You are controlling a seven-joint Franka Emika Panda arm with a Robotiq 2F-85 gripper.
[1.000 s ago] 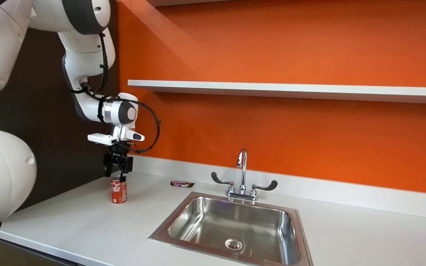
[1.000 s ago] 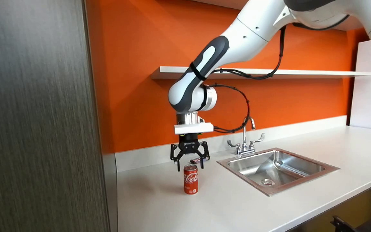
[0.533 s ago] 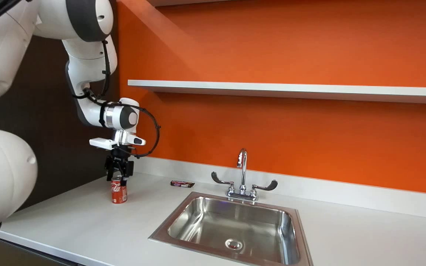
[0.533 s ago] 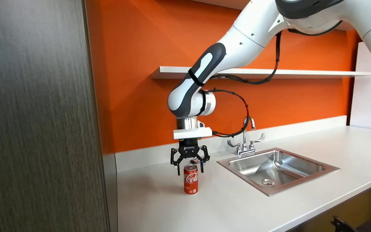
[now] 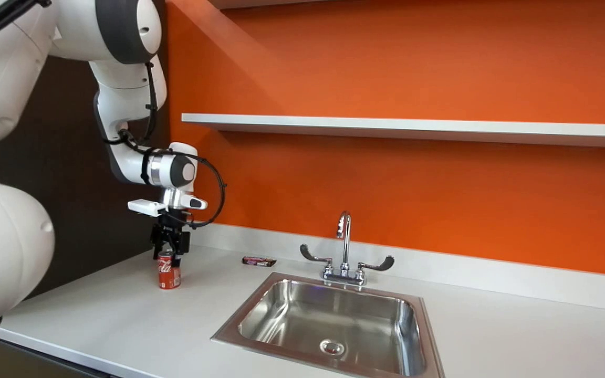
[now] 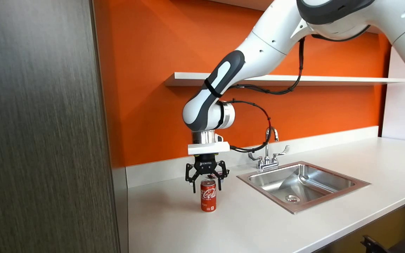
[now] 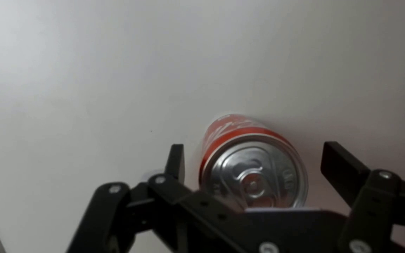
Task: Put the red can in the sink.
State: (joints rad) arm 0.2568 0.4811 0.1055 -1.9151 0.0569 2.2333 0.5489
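Observation:
The red can (image 5: 169, 275) stands upright on the white countertop, left of the sink in both exterior views (image 6: 208, 200). Its silvery top faces up in the wrist view (image 7: 258, 168), partly hidden by the gripper body. My gripper (image 6: 206, 190) points straight down over the can. Its open fingers sit on either side of the can's top, with a gap on each side in the wrist view (image 7: 253, 154); the two gaps are about equal. The steel sink (image 5: 355, 315) with a round drain holds nothing; it also shows in an exterior view (image 6: 308, 186).
A chrome faucet (image 5: 344, 247) with two handles stands behind the sink. A small dark flat packet (image 5: 259, 261) lies near the back wall. A white shelf (image 5: 386, 128) hangs above. A dark panel (image 6: 47, 140) stands beside the can's end of the countertop.
My gripper has come down, so its fingertips are now below the can's rim, one on each side. The fingers have stayed open. The can has not moved.

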